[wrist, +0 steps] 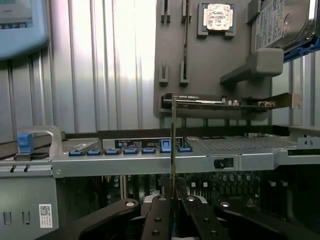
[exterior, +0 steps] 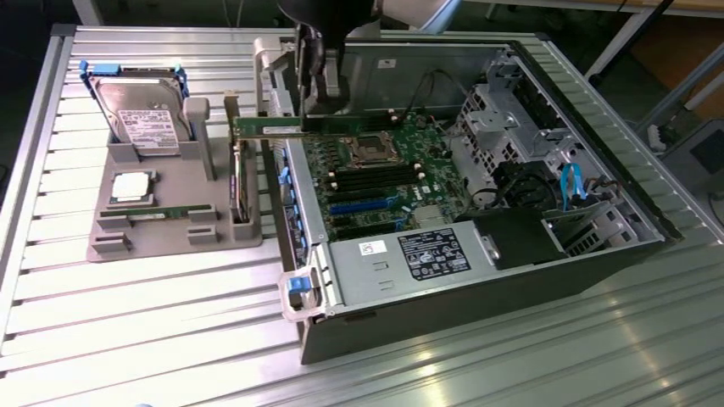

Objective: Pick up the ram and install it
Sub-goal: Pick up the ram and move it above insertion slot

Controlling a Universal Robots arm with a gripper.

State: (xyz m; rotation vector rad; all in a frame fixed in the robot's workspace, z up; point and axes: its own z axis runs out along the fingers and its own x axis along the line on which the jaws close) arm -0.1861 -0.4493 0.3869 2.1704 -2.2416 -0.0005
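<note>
Status: pick-up done, installation not done.

The gripper (exterior: 325, 106) hangs over the open computer case (exterior: 487, 284), close to the case wall that faces the grey parts tray (exterior: 169, 242). Its jaws are closed on the ram (exterior: 271, 127). In the wrist view the stick appears edge-on as a thin line running out from between the dark fingers (wrist: 159, 215), which are pinched against both of its faces. The grip looks firm and the stick is level, with no tilt visible.

Ram position: off the tray and in the air. It lies lengthwise across the rim of the case, one end reaching out toward the tray side and the other over the motherboard (exterior: 396, 170). It touches nothing except the fingers.

Not done: the ram is not seated. The black memory slots (exterior: 359, 180) lie lower on the board, clearly below the stick, on both sides of the processor socket. No contact with any slot is visible. Whether the slot latches are open cannot be made out.

Left on the tray: the hard drive (exterior: 142, 114), the square processor chip (exterior: 134, 186), a second ram stick and the tall card (exterior: 240, 199) standing on edge in its holder, just beside the case wall.

Judgement: roughly half done. The ram is lifted and carried to the case, while alignment and seating are outstanding.
</note>
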